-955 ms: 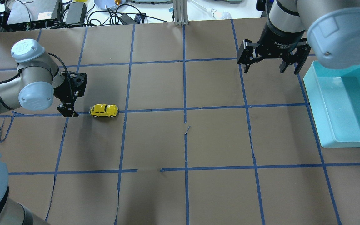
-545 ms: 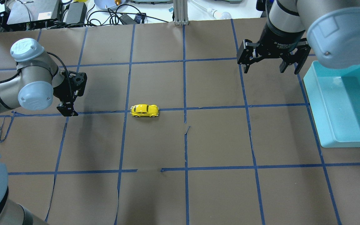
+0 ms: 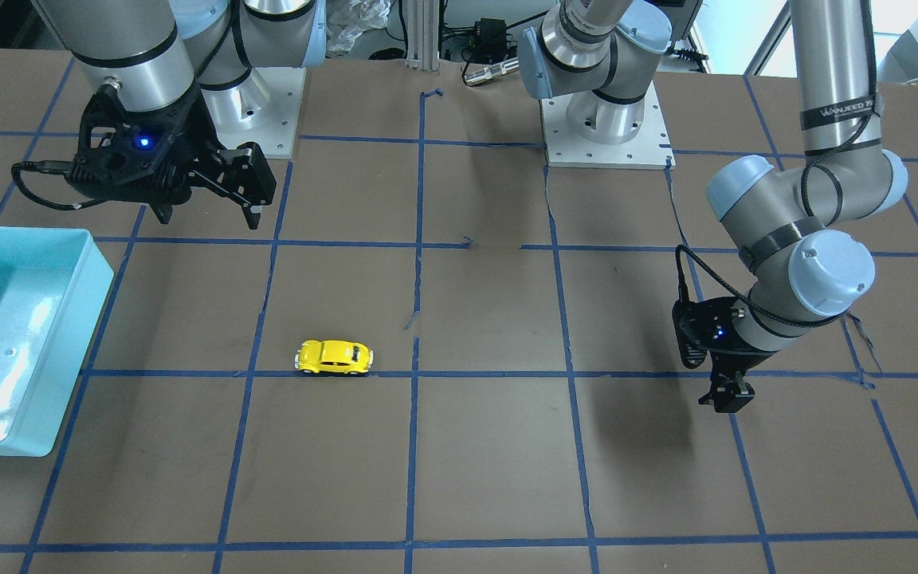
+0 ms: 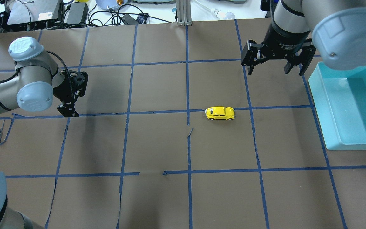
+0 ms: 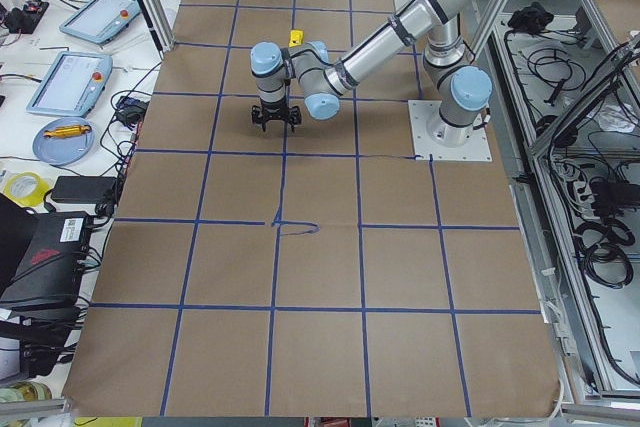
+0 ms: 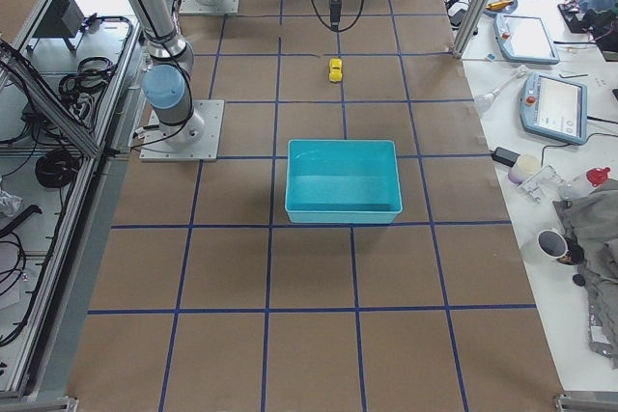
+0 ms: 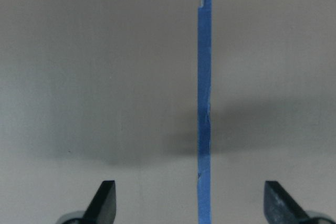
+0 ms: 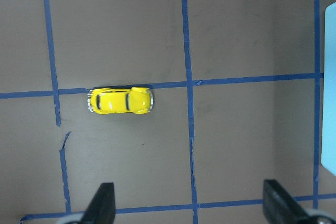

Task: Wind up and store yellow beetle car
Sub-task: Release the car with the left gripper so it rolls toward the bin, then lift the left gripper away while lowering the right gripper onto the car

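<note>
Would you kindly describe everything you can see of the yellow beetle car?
The yellow beetle car is a small, glossy toy with a rounded body, dark windows, silvery bumpers and wheels. It stands upright on its wheels on the brown paper table, lengthwise along a blue tape line, short of the teal bin. Nothing touches it: the open right gripper hangs apart from it, and the left gripper is far off.

A black band (image 3: 837,112) around the left arm (image 3: 829,56) read "WANJEED". That arm's light blue joint cap (image 4: 21,47) bore "UR". The collar (image 4: 285,47) above the right gripper (image 4: 275,70) read "2F Adaptive", partly legible.
</note>
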You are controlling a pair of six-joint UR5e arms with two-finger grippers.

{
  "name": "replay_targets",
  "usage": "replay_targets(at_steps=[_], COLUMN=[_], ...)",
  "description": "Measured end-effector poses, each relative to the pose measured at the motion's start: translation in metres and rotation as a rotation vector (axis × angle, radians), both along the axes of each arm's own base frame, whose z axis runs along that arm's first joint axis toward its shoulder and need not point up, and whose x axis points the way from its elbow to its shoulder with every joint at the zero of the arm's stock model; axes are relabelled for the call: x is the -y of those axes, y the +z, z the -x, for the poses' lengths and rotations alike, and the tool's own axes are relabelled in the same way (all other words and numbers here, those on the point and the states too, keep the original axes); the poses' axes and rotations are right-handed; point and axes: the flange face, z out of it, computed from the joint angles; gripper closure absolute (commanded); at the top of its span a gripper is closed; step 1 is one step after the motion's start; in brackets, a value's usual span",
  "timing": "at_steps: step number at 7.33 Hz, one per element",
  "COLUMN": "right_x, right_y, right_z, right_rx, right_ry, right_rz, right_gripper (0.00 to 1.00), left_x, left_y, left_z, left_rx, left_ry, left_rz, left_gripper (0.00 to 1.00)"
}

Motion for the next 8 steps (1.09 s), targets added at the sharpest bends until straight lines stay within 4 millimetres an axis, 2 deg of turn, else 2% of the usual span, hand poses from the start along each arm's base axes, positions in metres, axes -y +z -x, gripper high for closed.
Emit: replay_targets(at_steps=[2, 4, 6, 8], right_x=[0.0, 0.0, 0.0, 0.0], right_y=[0.0, 0.0, -0.001, 0.0], right_z=[0.0, 0.0, 0.0, 0.001], right_rx=[0.0, 0.0, 0.0, -0.003], right_ry=[0.0, 0.0, 0.0, -0.002], right_rz=[0.0, 0.0, -0.001, 0.0], right_gripper=[0.0, 0.0, 0.0, 0.0], left_x=[-0.002, -0.01, -0.02, -0.029], left_y=[0.006, 0.027, 0.065, 0.125], left_z=[0.005, 0.019, 0.057, 0.111], left_rx=[-0.007, -0.009, -0.004, 0.007], left_ry=[0.046, 0.131, 0.251, 0.426], left_rz=[0.001, -0.004, -0.005, 0.003], left_gripper=[0.0, 0.0, 0.0, 0.0])
